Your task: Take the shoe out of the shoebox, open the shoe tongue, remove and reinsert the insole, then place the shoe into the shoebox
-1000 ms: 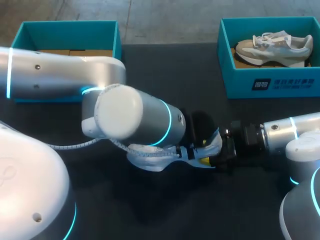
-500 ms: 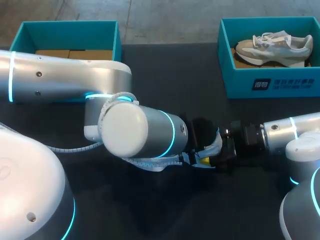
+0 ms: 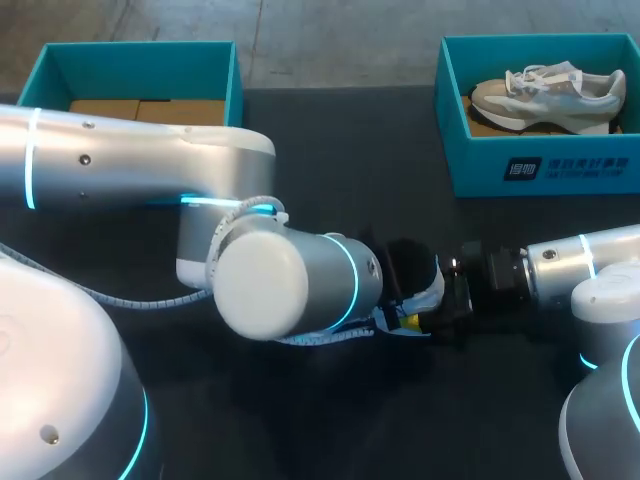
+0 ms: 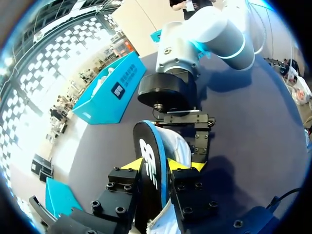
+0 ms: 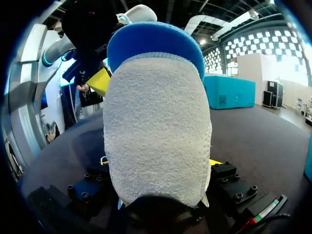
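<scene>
A white shoe (image 3: 428, 287) lies on the dark table at centre right, mostly hidden under my left arm. My right gripper (image 3: 440, 300) comes in from the right and is shut on the shoe's heel (image 5: 156, 131), one finger on each side. A black insole (image 4: 148, 161) with a blue edge stands on its edge above the shoe (image 4: 178, 148). My left gripper (image 4: 163, 165) is shut on this insole, with a yellow tip on each face. In the right wrist view the insole's blue underside (image 5: 156, 41) rises above the heel.
A teal shoebox (image 3: 540, 165) at the back right holds a second grey and white shoe (image 3: 548, 95). Another teal box (image 3: 140, 65) with brown card inside stands at the back left. My left arm's big wrist joint (image 3: 280, 285) hangs over the table's middle.
My left arm's wrist has swung to the right and lower, and now covers most of the white shoe. The right arm has stayed put.
</scene>
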Robot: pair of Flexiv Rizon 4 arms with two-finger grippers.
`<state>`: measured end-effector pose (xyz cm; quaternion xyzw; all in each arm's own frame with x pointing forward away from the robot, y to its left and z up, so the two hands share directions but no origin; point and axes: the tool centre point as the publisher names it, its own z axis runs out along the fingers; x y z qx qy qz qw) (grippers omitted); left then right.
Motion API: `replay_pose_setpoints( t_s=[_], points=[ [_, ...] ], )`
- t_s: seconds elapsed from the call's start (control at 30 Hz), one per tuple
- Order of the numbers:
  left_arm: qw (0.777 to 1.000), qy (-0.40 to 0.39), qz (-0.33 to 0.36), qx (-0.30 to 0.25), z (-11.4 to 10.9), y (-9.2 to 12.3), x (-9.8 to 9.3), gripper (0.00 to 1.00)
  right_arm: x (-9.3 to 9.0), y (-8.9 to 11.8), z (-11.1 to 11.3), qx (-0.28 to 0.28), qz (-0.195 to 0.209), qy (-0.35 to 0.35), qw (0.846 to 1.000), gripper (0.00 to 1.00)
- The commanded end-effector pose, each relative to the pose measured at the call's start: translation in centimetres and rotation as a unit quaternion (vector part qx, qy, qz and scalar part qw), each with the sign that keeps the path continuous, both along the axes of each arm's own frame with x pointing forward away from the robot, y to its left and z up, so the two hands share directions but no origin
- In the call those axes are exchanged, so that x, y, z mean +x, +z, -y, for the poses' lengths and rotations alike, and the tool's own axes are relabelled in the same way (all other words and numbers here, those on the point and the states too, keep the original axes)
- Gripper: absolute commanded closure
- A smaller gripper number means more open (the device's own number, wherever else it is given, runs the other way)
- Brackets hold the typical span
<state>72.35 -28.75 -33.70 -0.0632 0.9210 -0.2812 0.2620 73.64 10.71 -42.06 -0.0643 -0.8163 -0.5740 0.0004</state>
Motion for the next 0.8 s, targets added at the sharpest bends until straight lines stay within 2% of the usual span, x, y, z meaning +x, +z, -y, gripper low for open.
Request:
replay_pose_setpoints(
  t_s=[0.03,0.5,0.8],
  points=[
    [1.000,0.004,0.003,-0.001,0.0,-0.1,0.0,0.71,-0.1,0.1,0.0,-0.001,0.000,-0.001,1.000,1.00],
    [1.000,0.019,0.018,0.000,0.2,-0.9,0.9,0.75,-0.1,0.1,0.0,-0.001,0.000,-0.001,1.000,1.00],
    [1.000,0.017,0.015,-0.005,0.3,-1.0,1.2,0.84,-0.1,0.1,0.0,-0.001,0.000,-0.001,1.000,1.00]
  ],
)
